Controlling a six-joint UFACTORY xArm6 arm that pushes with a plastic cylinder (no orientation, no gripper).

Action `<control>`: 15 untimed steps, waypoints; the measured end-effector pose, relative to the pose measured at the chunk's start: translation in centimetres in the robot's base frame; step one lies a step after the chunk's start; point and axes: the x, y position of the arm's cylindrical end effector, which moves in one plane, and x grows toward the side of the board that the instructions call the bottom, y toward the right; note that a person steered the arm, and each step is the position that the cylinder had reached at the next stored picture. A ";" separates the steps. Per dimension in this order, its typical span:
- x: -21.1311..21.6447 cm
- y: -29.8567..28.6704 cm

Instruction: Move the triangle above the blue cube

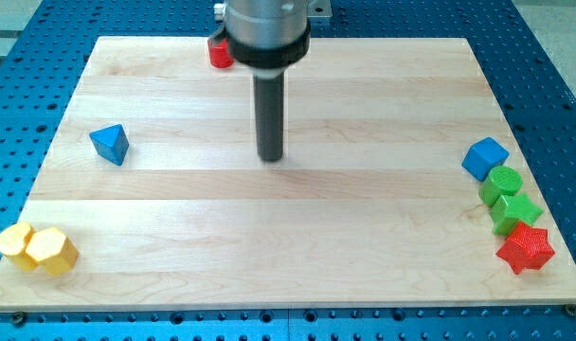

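Observation:
A blue triangle block [110, 144] lies at the view's left on the wooden board. A blue cube [484, 157] sits at the view's right edge of the board. My tip [271, 158] rests on the board near the middle, toward the view's top. It is well to the right of the triangle and far to the left of the cube, touching no block.
A green cylinder [503, 182], a green star [515, 211] and a red star [525, 248] crowd just below the blue cube. Two yellow blocks [37, 248] sit at the view's bottom left. A red block [220, 52] lies at the top edge, partly hidden by the arm.

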 end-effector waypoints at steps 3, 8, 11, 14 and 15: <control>-0.2 -25.5; -11.6 -3.4; -5.2 -4.2; -4.1 2.7; -3.8 -0.1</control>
